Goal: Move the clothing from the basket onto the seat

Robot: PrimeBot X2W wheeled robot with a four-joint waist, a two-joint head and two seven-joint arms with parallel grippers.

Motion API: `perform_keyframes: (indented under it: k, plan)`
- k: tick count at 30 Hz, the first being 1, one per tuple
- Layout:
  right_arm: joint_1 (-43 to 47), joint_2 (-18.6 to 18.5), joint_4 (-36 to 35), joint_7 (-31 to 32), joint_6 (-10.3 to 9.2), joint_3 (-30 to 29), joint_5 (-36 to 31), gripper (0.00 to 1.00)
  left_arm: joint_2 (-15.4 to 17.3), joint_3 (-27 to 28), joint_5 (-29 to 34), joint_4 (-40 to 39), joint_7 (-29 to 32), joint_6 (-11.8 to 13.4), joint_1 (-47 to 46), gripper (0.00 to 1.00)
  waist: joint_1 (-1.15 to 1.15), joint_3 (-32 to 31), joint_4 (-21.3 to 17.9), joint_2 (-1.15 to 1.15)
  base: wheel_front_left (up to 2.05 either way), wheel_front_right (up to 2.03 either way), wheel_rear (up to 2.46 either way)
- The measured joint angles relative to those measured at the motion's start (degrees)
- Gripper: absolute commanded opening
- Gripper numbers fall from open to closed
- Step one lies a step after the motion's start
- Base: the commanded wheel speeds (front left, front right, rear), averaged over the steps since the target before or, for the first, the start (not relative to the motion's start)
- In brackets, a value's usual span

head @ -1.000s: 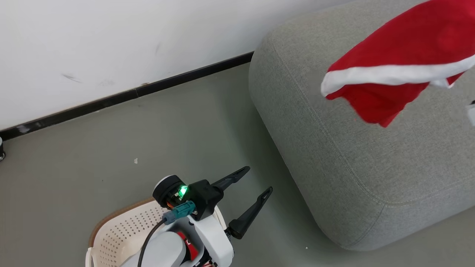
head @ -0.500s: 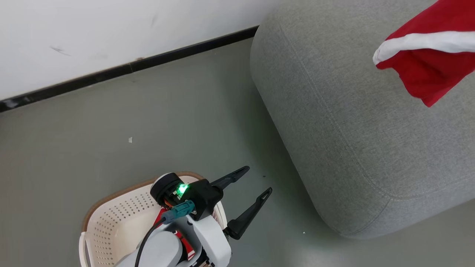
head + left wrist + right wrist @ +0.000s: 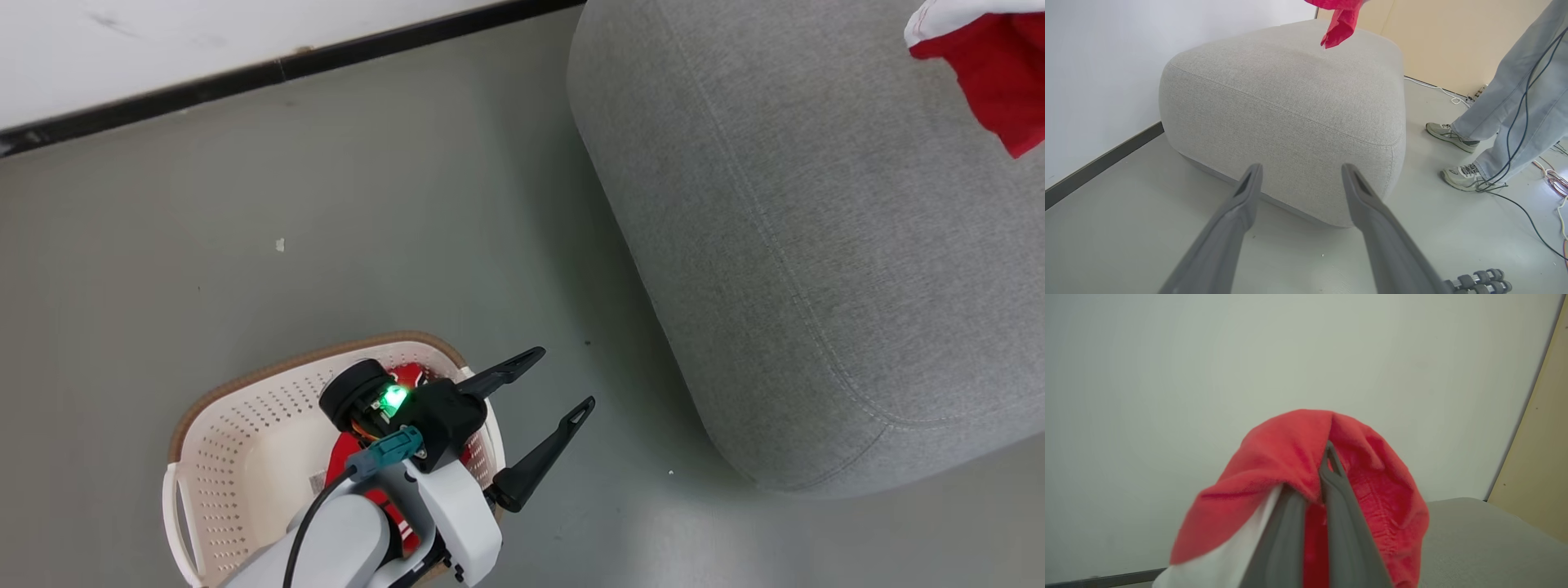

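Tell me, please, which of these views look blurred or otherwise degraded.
Head view: sharp and evenly lit, with a green lamp glaring slightly. Left wrist view: the left hand looks soft near the lens, the seat crisp. Right wrist view: the red garment pinched in the right hand is blurred.

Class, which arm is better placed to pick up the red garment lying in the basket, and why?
Left: the left end effector, open, hangs by the basket with the red garment; the right end effector is shut on a red-and-white garment above the seat.
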Motion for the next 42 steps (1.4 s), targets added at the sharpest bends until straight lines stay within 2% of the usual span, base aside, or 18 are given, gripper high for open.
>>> perform_keyframes:
  k: [7,13,21,27,42]
  plan:
    - [-0.43,0.24,2.45,0.00,0.00,0.30,-0.11,0.00,1.22,0.47,1.12,-1.49,0.99,0.00,-1.43,1.00,0.00,3.26,0.85,0.00,0.00,0.00,0.00]
    - [-1.16,1.91,3.78,0.00,0.00,0.09,0.14,0.00,1.48,0.78,1.52,-2.56,1.25,0.00,-2.48,1.00,0.00,5.40,1.41,0.00,0.00,0.00,0.00]
    - [-3.91,0.73,6.71,0.01,0.01,0.20,1.16,0.00,1.72,0.99,1.81,-3.52,1.68,0.00,-4.33,1.00,0.00,8.44,2.16,0.00,0.00,0.00,0.00]
    - [-3.45,3.44,7.33,0.00,0.01,-0.22,0.36,0.00,2.10,1.30,2.01,-3.76,1.68,0.00,-4.84,1.00,0.00,10.09,2.44,0.00,0.00,0.00,0.00]
    - [-0.01,3.94,17.58,0.09,0.00,3.76,-0.45,0.00,3.14,1.26,2.03,-3.12,0.88,-0.01,-6.15,1.00,0.00,10.35,2.56,0.00,0.00,0.00,0.00]
